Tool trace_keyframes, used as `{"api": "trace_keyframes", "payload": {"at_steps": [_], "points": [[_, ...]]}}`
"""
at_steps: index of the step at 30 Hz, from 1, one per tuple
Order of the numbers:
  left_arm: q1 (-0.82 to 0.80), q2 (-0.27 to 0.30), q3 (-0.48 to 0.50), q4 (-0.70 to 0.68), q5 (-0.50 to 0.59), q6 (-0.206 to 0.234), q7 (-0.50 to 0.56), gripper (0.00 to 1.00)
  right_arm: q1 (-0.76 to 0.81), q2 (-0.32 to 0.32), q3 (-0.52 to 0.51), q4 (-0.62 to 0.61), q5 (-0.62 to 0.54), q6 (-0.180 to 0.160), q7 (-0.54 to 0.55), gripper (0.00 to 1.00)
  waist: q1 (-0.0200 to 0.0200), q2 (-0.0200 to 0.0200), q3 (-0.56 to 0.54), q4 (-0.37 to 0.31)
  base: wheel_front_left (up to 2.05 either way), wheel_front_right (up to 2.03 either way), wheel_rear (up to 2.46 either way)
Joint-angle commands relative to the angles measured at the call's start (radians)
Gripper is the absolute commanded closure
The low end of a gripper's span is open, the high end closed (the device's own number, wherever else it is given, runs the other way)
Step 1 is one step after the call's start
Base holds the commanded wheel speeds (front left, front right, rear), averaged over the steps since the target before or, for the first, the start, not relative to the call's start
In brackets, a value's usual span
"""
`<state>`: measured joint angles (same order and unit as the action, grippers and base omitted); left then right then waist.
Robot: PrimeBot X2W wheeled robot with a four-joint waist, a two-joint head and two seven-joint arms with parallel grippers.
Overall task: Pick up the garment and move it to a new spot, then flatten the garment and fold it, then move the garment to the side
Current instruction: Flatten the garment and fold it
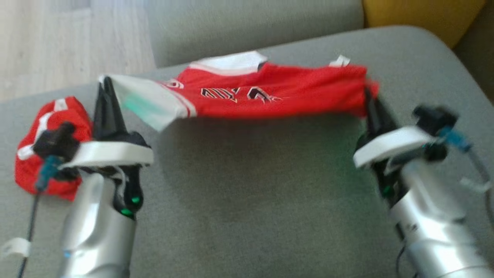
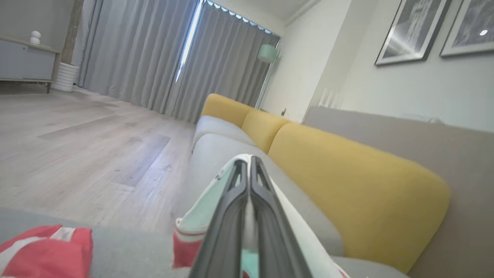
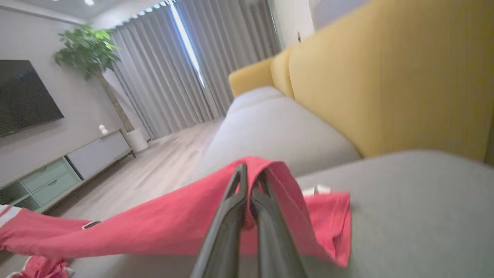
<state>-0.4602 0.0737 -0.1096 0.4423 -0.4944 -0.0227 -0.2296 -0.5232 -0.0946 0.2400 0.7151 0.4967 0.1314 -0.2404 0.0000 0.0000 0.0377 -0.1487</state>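
Together, the left gripper (image 1: 106, 82) and the right gripper (image 1: 367, 94) are clamping one red jersey (image 1: 270, 96) by its two ends, one bunched red garment (image 1: 29, 170) lying beside.

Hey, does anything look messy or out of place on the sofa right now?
Yes: a second red garment lies crumpled in a heap on the grey cushion beside the left gripper, which grips the stretched garment.

Red mesh-knit garment (image 1: 278, 96), matt grey sofa cloth (image 1: 251, 200)

We see soft daylight entering through a bright gap in the curtains (image 2: 135, 50); our head view is motion-blurred, with a faint shadow beneath the garment (image 1: 270, 92).
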Motion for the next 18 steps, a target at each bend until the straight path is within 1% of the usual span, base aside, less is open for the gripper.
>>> {"api": "trace_keyframes", "payload": {"at_steps": [1,5,9,14,18], "points": [[-0.04,0.027,0.046,-0.067,-0.02,-0.007,0.006,1.0,-0.051,-0.013,0.003,-0.068,-0.019,-0.001,-0.002,1.0,0.0,0.0,-0.036,0.014,0.0,0.0,0.0],[-0.076,0.025,0.075,-0.218,-0.084,-0.011,0.059,1.0,-0.095,-0.062,-0.025,-0.245,-0.064,-0.001,0.06,1.0,0.0,0.0,-0.067,0.025,0.0,0.0,0.0],[-0.115,0.023,0.09,-0.399,-0.129,0.003,0.117,1.0,-0.13,-0.103,-0.051,-0.419,-0.09,-0.001,0.14,1.0,0.0,0.0,-0.088,0.031,0.0,0.0,0.0],[-0.157,0.017,0.116,-0.625,-0.177,0.054,0.183,1.0,-0.148,-0.136,-0.087,-0.626,-0.105,-0.001,0.253,1.0,0.0,0.0,-0.092,0.03,0.0,0.0,0.0],[-0.19,0.011,0.131,-0.751,-0.217,0.107,0.245,1.0,-0.134,-0.131,-0.149,-0.76,-0.11,-0.001,0.353,1.0,0.0,0.0,-0.075,0.031,0.0,0.0,0.0]]}}
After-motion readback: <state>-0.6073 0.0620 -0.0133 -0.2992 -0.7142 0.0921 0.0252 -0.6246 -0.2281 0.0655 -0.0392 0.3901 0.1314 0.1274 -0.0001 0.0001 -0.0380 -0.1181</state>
